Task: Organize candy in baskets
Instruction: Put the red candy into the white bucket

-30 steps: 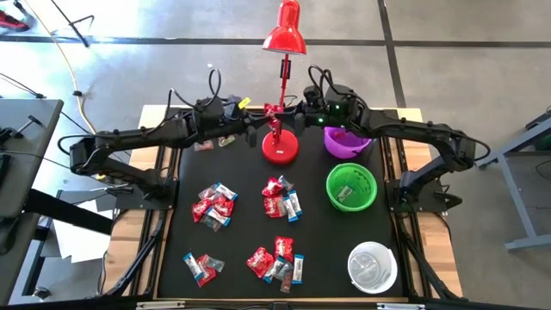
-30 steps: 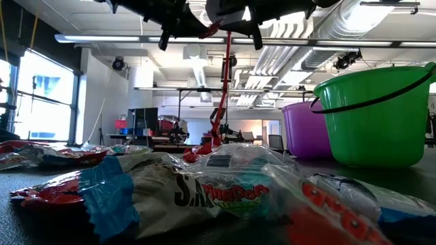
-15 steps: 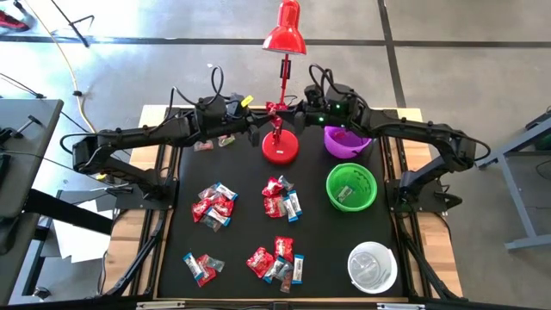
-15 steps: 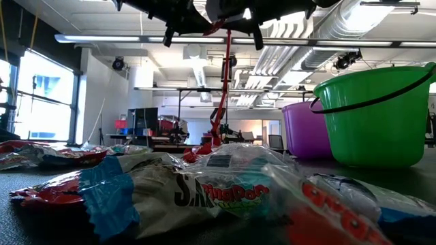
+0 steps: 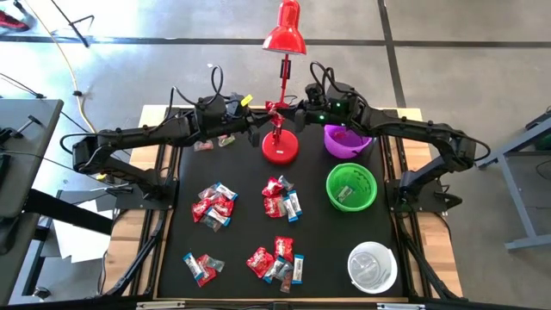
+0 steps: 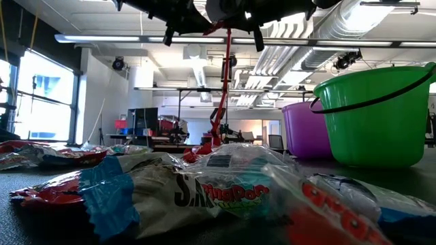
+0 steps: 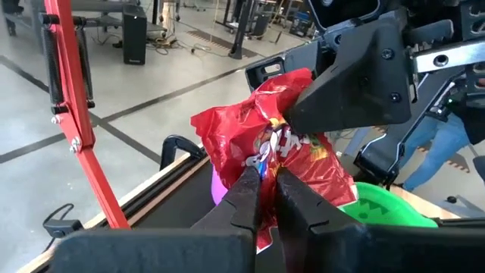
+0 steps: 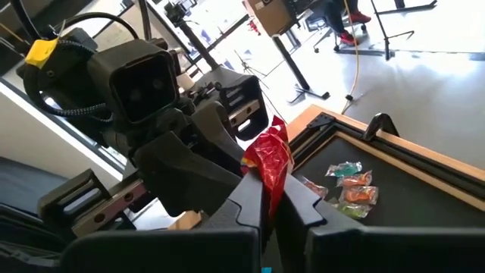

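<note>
A red candy wrapper [image 5: 275,108] hangs in the air over the table's far middle, beside the red lamp's stem. My left gripper [image 5: 261,119] comes at it from the left and my right gripper [image 5: 291,109] from the right, both shut on it. Loose candy lies in piles on the black mat [image 5: 213,205] [image 5: 281,198] [image 5: 275,261] [image 5: 200,267]. The purple basket [image 5: 345,142], the green basket [image 5: 351,187] and the white basket [image 5: 372,265] stand in a row along the right side. My left gripper pinches the red wrapper at its end [image 7: 262,158] between its two fingers, coming level from the table's left. The wrapper is clear of the table and crumpled. My right gripper pinches the opposite end [image 8: 267,176] between its two fingers, coming level from the table's right, facing the left gripper.
The red desk lamp's round base [image 5: 280,149] stands right below the held wrapper, and its stem [image 7: 72,114] rises beside my left gripper. A few sweets [image 5: 215,142] lie at the far left. The low view shows candy [image 6: 204,190] close in front and the green basket [image 6: 375,116].
My right gripper has shut on the red wrapper that my left gripper holds up. Both arms have kept their places and the wrapper has stayed in the air between them.
</note>
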